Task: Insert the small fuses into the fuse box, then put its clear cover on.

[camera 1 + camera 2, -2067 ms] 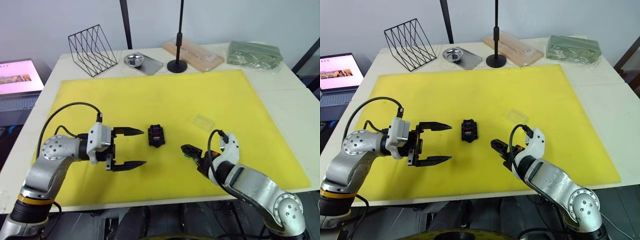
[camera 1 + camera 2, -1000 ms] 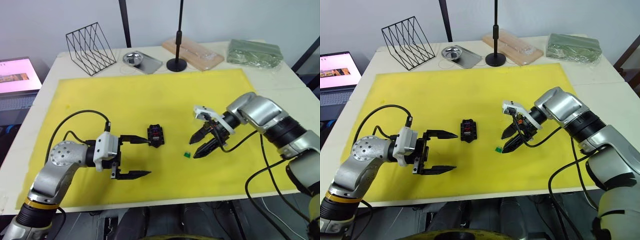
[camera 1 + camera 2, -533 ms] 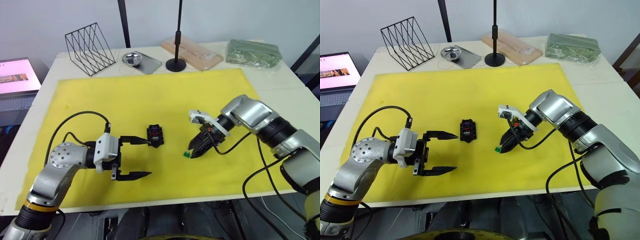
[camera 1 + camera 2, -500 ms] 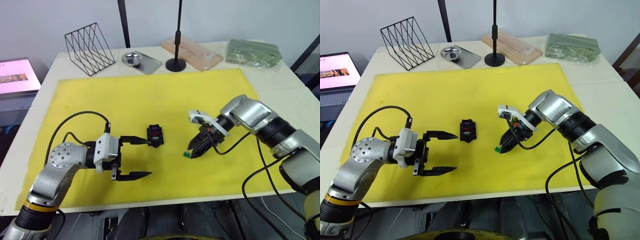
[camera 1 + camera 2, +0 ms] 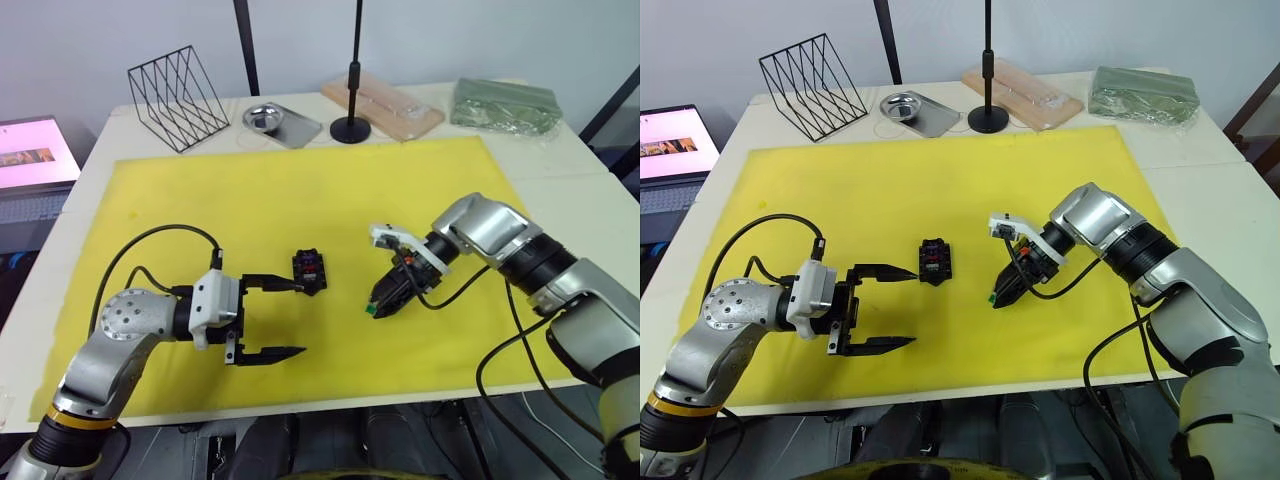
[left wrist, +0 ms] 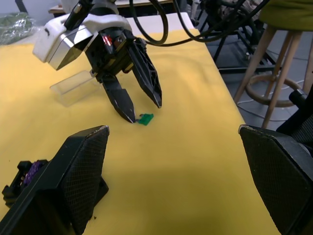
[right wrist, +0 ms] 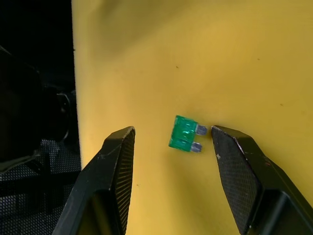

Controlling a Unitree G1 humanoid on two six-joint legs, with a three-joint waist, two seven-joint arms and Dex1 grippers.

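The black fuse box sits mid-mat on the yellow mat, with coloured fuses in its slots; a purple one shows in the left wrist view. A green small fuse lies flat on the mat to the box's right. My right gripper is open, tips down at the mat, with its fingers on either side of this fuse. My left gripper stands open just left of the fuse box, its far fingertip close to the box. The clear cover lies behind the right gripper.
At the table's back stand a black wire rack, a metal tray, a black stand base, a clear-wrapped wooden board and a green bundle. A laptop is off the left edge.
My right gripper has come down and left to the green fuse and narrowed around it. The left gripper has barely moved and stays open.
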